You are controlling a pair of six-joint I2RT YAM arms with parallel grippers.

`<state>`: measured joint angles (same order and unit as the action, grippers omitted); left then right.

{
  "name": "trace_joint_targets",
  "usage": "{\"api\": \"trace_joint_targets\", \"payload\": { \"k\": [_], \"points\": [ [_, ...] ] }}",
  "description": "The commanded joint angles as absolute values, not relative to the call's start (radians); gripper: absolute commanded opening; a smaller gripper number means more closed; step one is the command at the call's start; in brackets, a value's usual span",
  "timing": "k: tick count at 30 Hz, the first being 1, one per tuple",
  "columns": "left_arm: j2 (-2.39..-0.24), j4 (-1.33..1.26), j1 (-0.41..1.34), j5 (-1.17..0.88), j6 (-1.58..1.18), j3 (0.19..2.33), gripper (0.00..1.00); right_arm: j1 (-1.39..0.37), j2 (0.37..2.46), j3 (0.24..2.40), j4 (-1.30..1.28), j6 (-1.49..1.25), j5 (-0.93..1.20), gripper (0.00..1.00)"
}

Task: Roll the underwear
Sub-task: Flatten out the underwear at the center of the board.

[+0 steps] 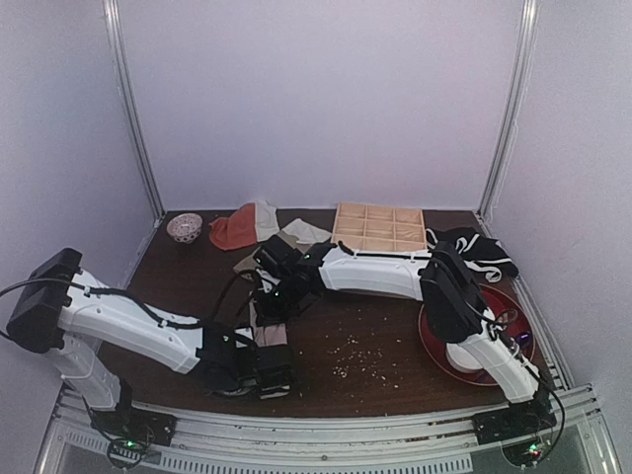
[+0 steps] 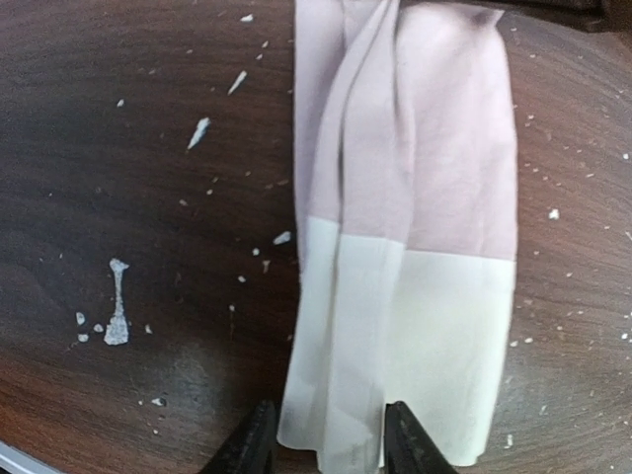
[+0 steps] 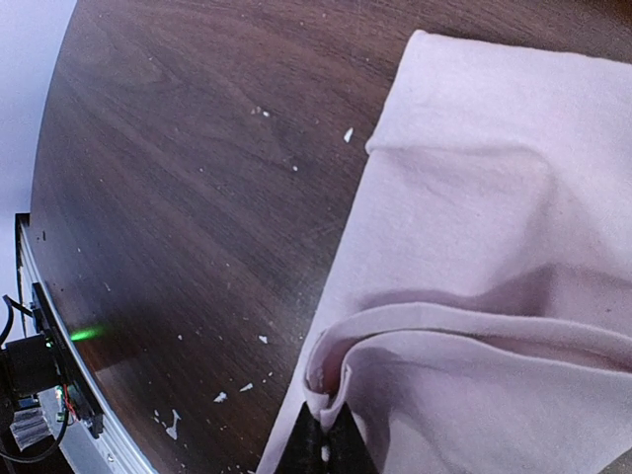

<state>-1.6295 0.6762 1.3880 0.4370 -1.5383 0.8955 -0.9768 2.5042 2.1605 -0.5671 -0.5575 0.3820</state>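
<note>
The underwear [image 2: 434,178] lies folded into a long narrow strip on the dark table, mauve-pink with its white waistband [image 2: 434,336] at the near end. In the top view only a small part [image 1: 269,334] shows between the two grippers. My left gripper [image 2: 331,444] is open, its fingers standing either side of the left part of the waistband's near edge; it also shows in the top view [image 1: 269,373]. My right gripper [image 3: 326,434] is shut on a raised fold of the pink cloth [image 3: 474,197] partway along the strip, seen in the top view [image 1: 272,294].
A wooden compartment box [image 1: 379,227] stands at the back. An orange-red and white cloth [image 1: 242,227] and a small bowl [image 1: 185,227] lie back left. A black and white cloth [image 1: 474,249] and a red plate [image 1: 434,346] are at the right. Crumbs [image 1: 355,355] dot the table.
</note>
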Motion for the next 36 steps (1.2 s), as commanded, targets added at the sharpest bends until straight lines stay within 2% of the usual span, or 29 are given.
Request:
{"api": "trace_joint_targets", "payload": {
  "k": [1,8,10,13,19,21,30,32,36],
  "points": [
    [-1.636,0.653,1.393,0.428,-1.554,0.868,0.36,-0.973,2.474,2.155,-0.571,-0.563,0.382,0.01],
    [-1.646,0.644,1.393,0.425,-1.559,0.861,0.32,-0.974,2.477,2.155,-0.574,-0.563,0.382,0.01],
    [-1.644,0.643,1.392,0.428,-1.556,0.861,0.27,-0.973,2.477,2.155,-0.574,-0.563,0.382,0.01],
    [-1.64,0.645,1.393,0.432,-1.553,0.862,0.14,-0.974,2.478,2.155,-0.574,-0.563,0.382,0.02],
    [-1.632,0.689,1.393,0.445,-1.555,0.889,0.09,-0.974,2.479,2.154,-0.574,-0.566,0.382,0.02],
    [-1.628,0.701,1.393,0.451,-1.556,0.895,0.0,-0.974,2.48,2.155,-0.572,-0.565,0.383,0.02],
    [-1.606,0.731,1.393,0.465,-1.545,0.917,0.02,-0.974,2.483,2.154,-0.57,-0.567,0.383,0.02],
    [-1.608,0.736,1.393,0.463,-1.554,0.913,0.15,-0.974,2.484,2.155,-0.571,-0.566,0.384,0.02],
    [-1.59,0.73,1.393,0.461,-1.581,0.878,0.27,-0.972,2.483,2.154,-0.573,-0.565,0.383,0.02]
  ]
}}
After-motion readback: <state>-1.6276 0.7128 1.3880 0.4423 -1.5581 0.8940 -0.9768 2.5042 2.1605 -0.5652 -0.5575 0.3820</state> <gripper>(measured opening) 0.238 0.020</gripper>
